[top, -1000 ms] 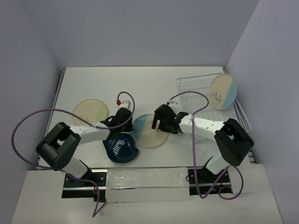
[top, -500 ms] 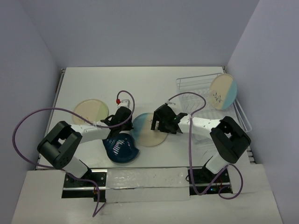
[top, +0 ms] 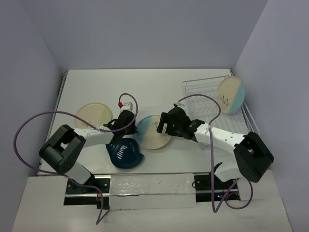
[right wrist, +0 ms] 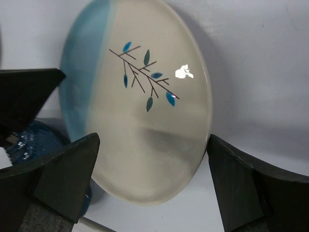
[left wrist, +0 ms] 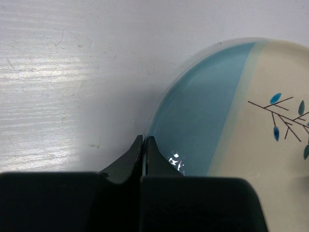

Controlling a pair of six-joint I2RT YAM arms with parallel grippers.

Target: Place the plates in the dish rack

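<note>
Lying at the centre of the table [top: 145,87] in the top view: sprig plate [top: 153,133], cream and light blue, between the two pincers.
- Left pincer [top: 129,126]: at the plate's 9 o'clock rim, judged to brace it against sliding.
- Right pincer [top: 165,126]: over the plate's 2 o'clock side, judged to be lining up a grasp.
- Dish rack [top: 200,89]: at 2 o'clock on the table, along the right edge. A second sprig plate [top: 230,94] stands upright in its far end; no other plate shows in it.
- Yellow plate [top: 93,116]: flat at 9 o'clock, well apart from the rack.
- Teal dish [top: 124,152]: just beside the centre plate at its 7 o'clock, under the left arm.
- Open room: bare table from 11 to 1 o'clock. The way to the rack runs toward 2 o'clock, where the right arm's cable [top: 198,95] loops across.

Left wrist view.
- Left pincer: closed, fingertips pinching the plate's blue rim.
- Bare table from 9 to 12 o'clock.

Right wrist view.
- Right pincer: spread wide, one finger at either side of the plate's near rim, neither seen touching it.
- Whether the plate lies flat or tipped cannot be told.
- Teal dish at 8 o'clock, close behind one finger; little room on that side, judged the tighter edge for closing.
</note>
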